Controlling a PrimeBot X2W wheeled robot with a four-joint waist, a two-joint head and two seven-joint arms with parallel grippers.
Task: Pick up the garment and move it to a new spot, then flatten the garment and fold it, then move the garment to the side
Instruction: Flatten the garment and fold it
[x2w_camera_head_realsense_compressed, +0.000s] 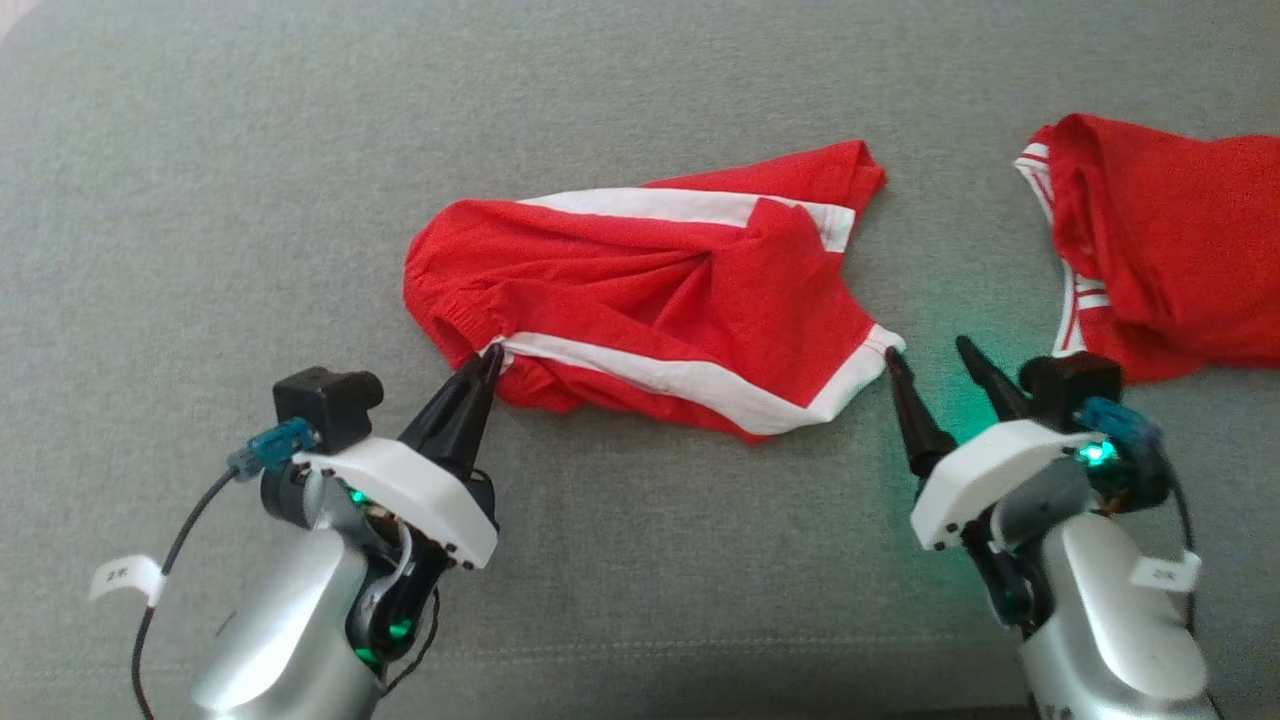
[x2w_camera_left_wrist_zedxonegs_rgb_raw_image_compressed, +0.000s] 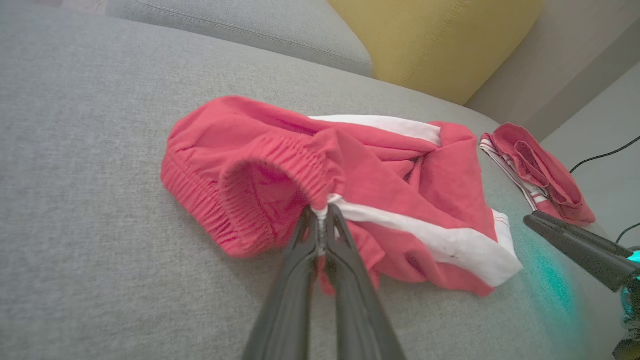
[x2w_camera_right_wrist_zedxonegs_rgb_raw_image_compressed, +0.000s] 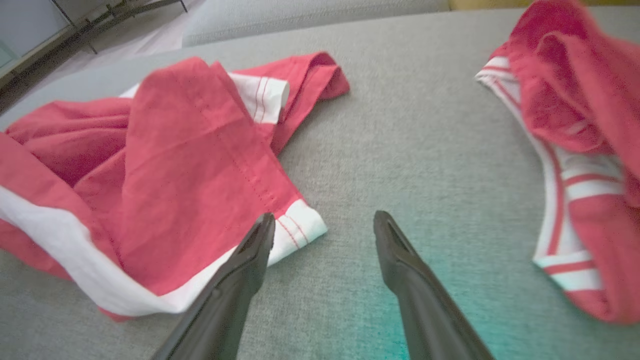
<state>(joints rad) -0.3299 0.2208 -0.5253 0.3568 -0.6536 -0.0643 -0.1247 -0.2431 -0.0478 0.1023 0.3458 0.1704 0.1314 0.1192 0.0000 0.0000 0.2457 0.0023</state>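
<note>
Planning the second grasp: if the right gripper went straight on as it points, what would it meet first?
Probably the white hem corner of the red shorts, else gray cushion; depth is unclear.

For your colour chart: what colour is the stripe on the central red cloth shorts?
White stripe; head view.

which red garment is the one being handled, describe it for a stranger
On the grey sofa cushion, look at the middle. The red shorts lie crumpled there, the left tool shut on their elastic waistband. Broad white side bands set them apart from the other red garment at the right, which has thin striped trim.
</note>
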